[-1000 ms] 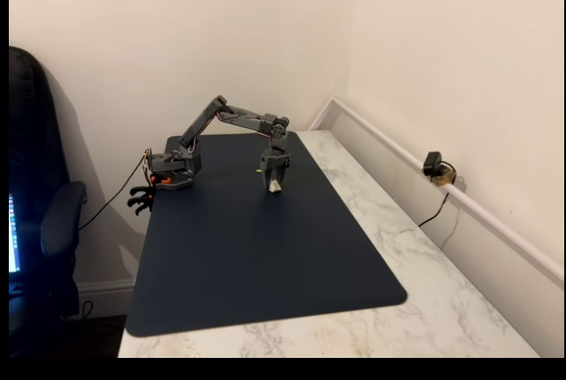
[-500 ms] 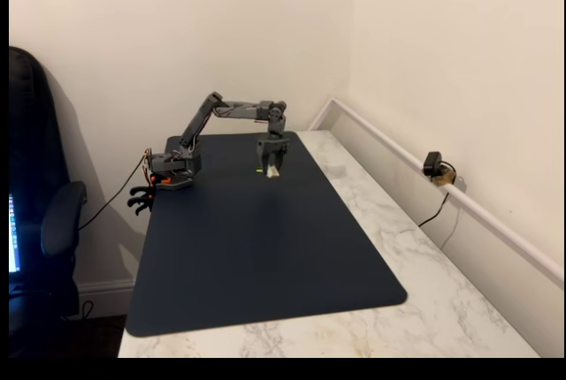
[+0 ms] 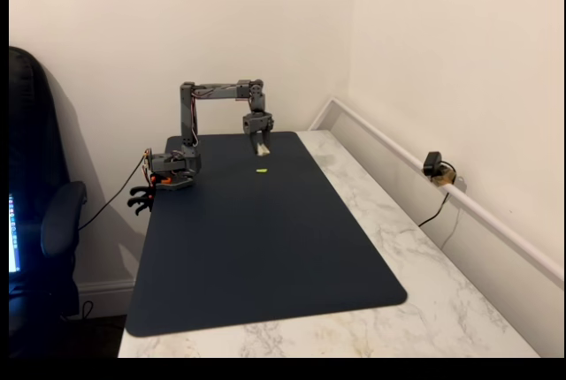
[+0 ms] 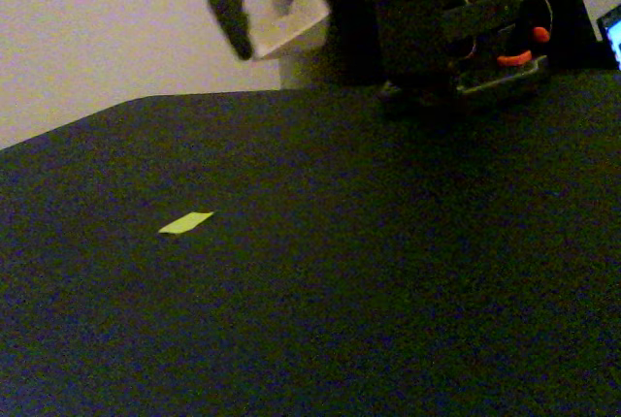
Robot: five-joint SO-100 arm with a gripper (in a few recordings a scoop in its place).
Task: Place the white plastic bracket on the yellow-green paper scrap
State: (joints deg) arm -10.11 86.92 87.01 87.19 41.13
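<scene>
A tiny yellow-green paper scrap (image 3: 262,171) (image 4: 185,223) lies flat on the dark blue mat (image 3: 265,247), towards its far end. My gripper (image 3: 260,144) (image 4: 256,46) hangs in the air above and just behind the scrap, pointing down. It is shut on the white plastic bracket (image 3: 263,149) (image 4: 294,19), which sticks out from between the dark fingers. The bracket is clear of the mat and does not touch the scrap.
The arm's base (image 3: 171,173) is clamped at the mat's far left corner. A marble tabletop (image 3: 398,239) runs along the right, with a small camera (image 3: 433,165) on the wall ledge. A dark chair (image 3: 40,221) stands left of the table.
The gripper has risen from the mat and drawn back towards the far wall with the bracket still in it. The scrap now lies uncovered in front of it.
</scene>
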